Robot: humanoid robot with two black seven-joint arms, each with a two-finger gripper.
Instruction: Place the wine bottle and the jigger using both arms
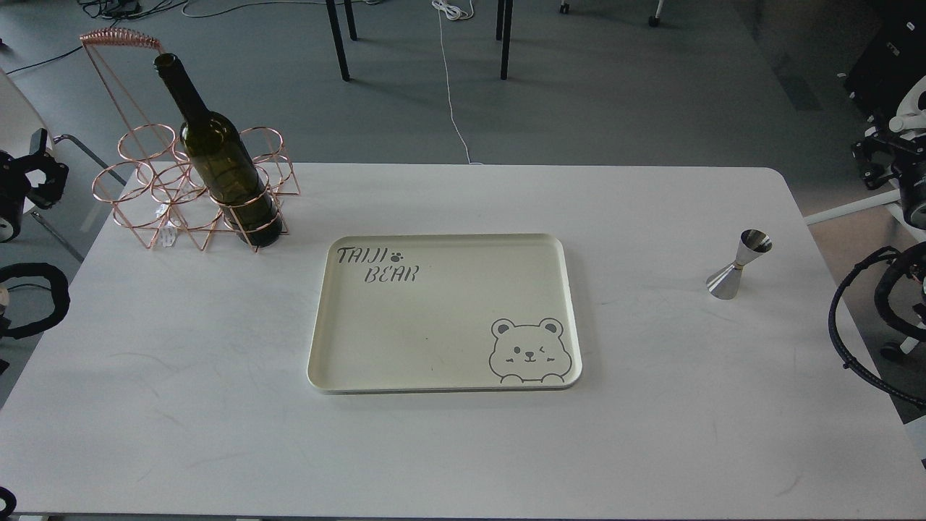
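Note:
The dark green wine bottle (221,163) stands upright in the front right ring of a copper wire rack (141,184) at the table's back left. The silver jigger (738,265) stands upright on the table at the right, apart from everything else. My left gripper (45,172) is at the left edge, off the table and left of the rack; its two fingers look spread and hold nothing. My right gripper (877,155) is at the right edge, beyond the table and above right of the jigger; it is dark and its fingers cannot be told apart.
A cream tray (318,318) with a bear drawing lies at the middle of the white table (181,405). Black cable loops hang at the left edge (43,300) and right edge (843,325). Chair and table legs stand on the floor behind.

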